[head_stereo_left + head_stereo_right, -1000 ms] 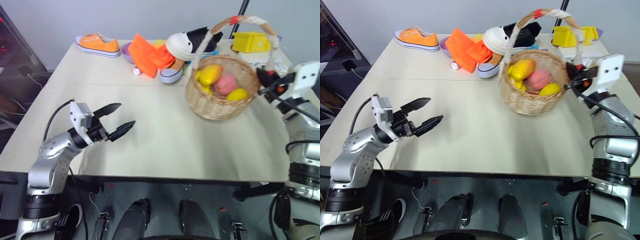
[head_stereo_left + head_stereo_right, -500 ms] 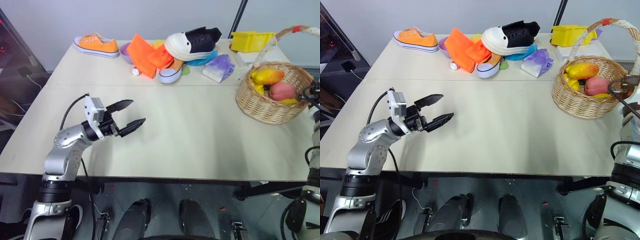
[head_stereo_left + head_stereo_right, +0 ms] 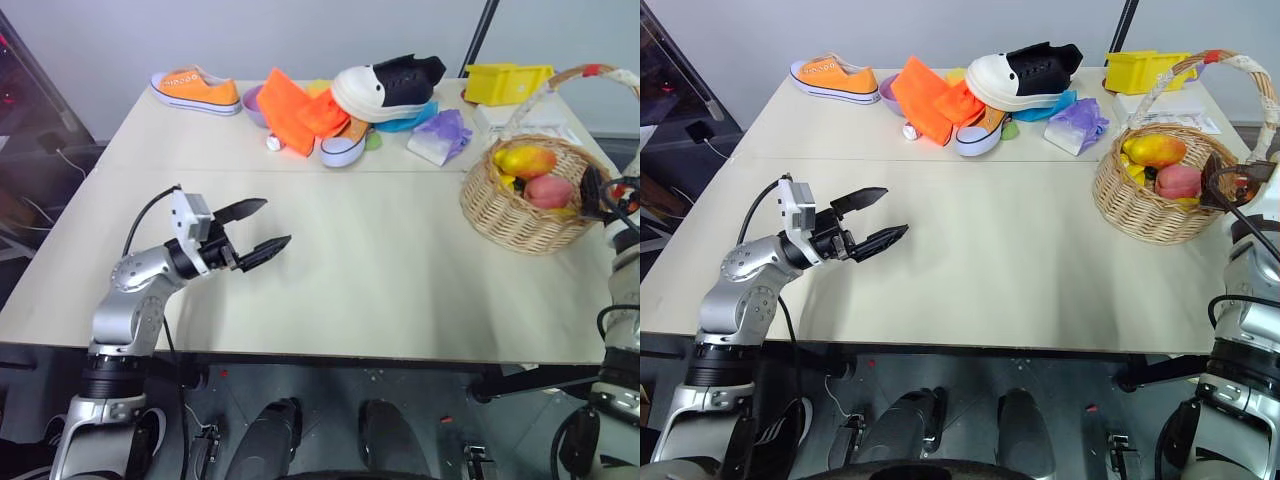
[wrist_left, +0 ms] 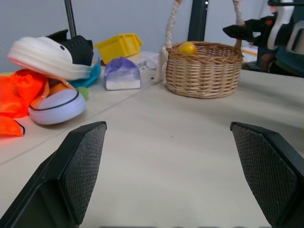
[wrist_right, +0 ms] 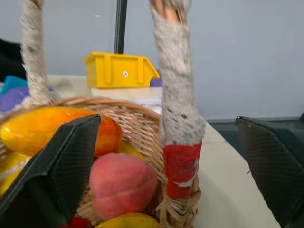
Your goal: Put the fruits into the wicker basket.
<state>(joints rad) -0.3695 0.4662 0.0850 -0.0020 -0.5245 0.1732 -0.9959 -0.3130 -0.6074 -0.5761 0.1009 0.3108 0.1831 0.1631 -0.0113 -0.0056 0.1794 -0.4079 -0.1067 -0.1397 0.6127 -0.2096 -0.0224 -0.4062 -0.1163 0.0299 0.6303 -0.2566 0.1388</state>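
Left eye view gives us a pale beige table with a seam running across it, set against a plain grey-white wall; a dark pole rises behind the far right corner, and dark floor with a cable lies off the left edge. We can read no brand, label or writing anywhere.

At the right edge of the table stands the wicker basket, upright, its handle wrapped white with a red band near the rim. Inside we see the mango toward the far side and the peach just in front of it, touching it, with other yellow fruit partly hidden around them.

Our right gripper sits just beside the basket's right side with its fingers spread wide to either side of the handle, clamping nothing. Our left gripper hovers over the bare left part of the table, well apart from the basket, its fingers likewise spread and empty.

Along the far edge lie an orange sneaker, a crumpled orange cloth, a black-and-white shoe stacked on another shoe, a purple bag and a yellow plastic bin.
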